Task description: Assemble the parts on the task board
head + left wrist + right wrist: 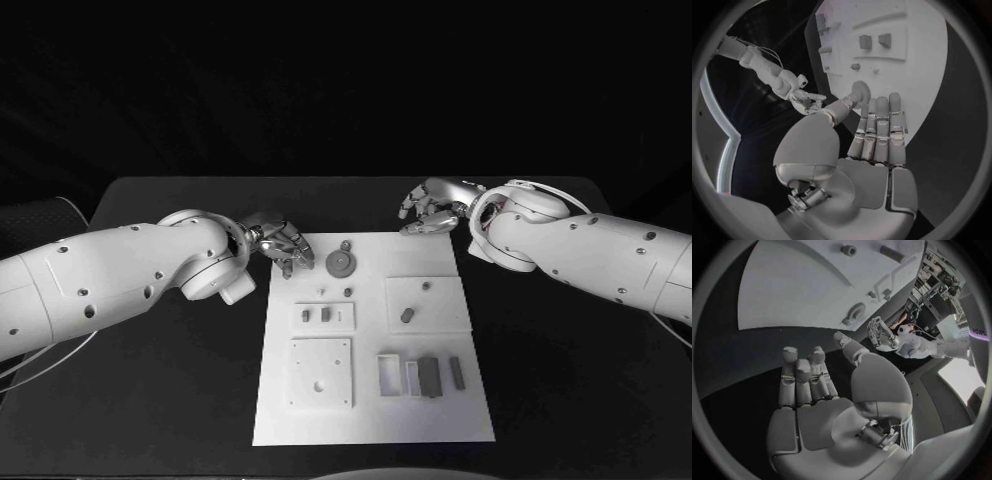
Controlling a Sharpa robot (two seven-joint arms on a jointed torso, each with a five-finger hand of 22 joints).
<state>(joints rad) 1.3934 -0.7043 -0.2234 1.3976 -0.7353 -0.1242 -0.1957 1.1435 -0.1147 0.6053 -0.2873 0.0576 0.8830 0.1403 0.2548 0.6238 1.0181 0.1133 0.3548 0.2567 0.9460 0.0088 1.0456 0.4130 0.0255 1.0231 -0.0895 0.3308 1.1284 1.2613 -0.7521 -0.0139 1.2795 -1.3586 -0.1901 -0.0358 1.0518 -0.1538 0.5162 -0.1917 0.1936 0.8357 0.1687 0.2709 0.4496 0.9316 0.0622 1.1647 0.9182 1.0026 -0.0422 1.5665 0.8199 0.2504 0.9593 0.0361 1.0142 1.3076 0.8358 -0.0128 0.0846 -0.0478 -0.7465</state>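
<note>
The white task board (pixel 433 420) lies in the middle of the black table, with grey parts on it. A round disc part (pixel 342 263) sits near its far edge, small pegs (pixel 316 315) stand in a raised plate, and several upright blocks (pixel 427 375) stand at the near right. My left hand (pixel 281 244) hovers at the board's far left corner, fingers straight and apart, holding nothing; its fingertips (pixel 879 107) reach close to the disc (pixel 859 92). My right hand (pixel 433 207) hangs over the table beyond the board's far right corner, open and empty (pixel 807 385).
A square raised plate (pixel 320 372) sits at the board's near left and another (pixel 427 303) at its right. Bare black table (pixel 173 400) surrounds the board on all sides.
</note>
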